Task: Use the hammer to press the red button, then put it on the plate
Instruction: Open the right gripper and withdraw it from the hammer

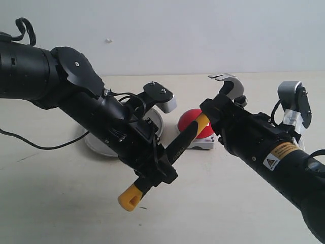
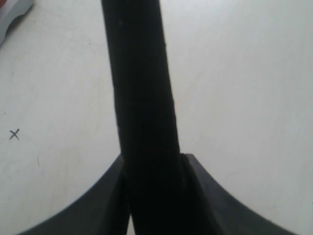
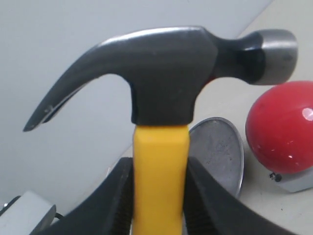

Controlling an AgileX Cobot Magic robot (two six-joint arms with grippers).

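A claw hammer with a dark steel head and yellow-and-black handle (image 1: 184,143) lies slanted across the middle of the exterior view. Its yellow end is low at centre and its head is high at upper right. Both grippers are clamped on it. The left gripper (image 1: 161,173) is closed around the black grip just above the yellow end. In the left wrist view its dark fingers (image 2: 105,196) press both sides of the handle. The right gripper (image 1: 209,113) squeezes the yellow neck right under the head, its fingers (image 3: 122,196) tight against it.

The glossy red dome button on a grey-white square base (image 1: 193,121) sits at centre right, partly behind the handle. Whether the two touch cannot be told. The round dull silver metal plate (image 1: 94,145) lies left of centre on the pale tabletop (image 1: 66,203), mostly hidden by the left arm.
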